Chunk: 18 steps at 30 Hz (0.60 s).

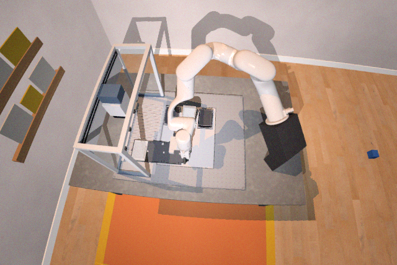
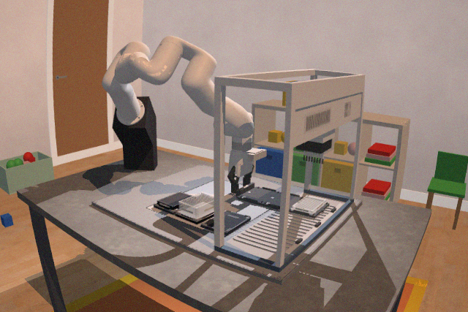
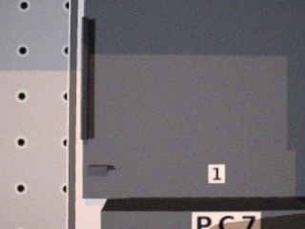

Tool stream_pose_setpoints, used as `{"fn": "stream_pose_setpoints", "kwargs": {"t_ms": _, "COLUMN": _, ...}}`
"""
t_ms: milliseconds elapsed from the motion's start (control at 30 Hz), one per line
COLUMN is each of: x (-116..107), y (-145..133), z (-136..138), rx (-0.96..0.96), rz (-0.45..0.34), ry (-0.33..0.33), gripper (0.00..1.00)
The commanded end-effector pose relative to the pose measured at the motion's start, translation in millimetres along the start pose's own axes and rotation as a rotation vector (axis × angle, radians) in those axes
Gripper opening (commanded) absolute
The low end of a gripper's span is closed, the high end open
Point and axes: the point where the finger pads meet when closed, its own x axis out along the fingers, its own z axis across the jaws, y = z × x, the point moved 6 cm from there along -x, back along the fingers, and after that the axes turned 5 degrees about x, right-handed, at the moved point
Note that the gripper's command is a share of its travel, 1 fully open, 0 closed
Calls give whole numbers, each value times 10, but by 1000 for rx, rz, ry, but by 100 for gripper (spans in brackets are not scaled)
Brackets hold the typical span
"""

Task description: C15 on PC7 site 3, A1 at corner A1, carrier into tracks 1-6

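"Carrier PC7 (image 1: 159, 152) (image 2: 266, 196) (image 3: 191, 105)?"
"Top view: near side of the table (image 1: 272, 191) (image 2: 396, 233), plate C15 (image 1: 139, 150) (image 2: 310, 204) on its left end."
"Hand (image 1: 185, 160) (image 2: 240, 186)?"
"Exterior: fingers apart by its handle end. Only wrist reads 'PC7'."

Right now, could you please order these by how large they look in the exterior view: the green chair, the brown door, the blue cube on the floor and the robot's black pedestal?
1. Door
2. Pedestal
3. Chair
4. Cube
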Motion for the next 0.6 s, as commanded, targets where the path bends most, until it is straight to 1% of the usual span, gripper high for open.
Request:
{"fn": "stream_pose_setpoints", "kwargs": {"t_ms": 0, "x": -11, "y": 66, "z": -10, "rx": 1, "rz": 2, "ry": 2, "gripper": 82}}
{"fn": "stream_pose_setpoints", "kwargs": {"t_ms": 567, "x": -12, "y": 216, "z": -23, "rx": 1, "rz": 2, "ry": 2, "gripper": 82}}
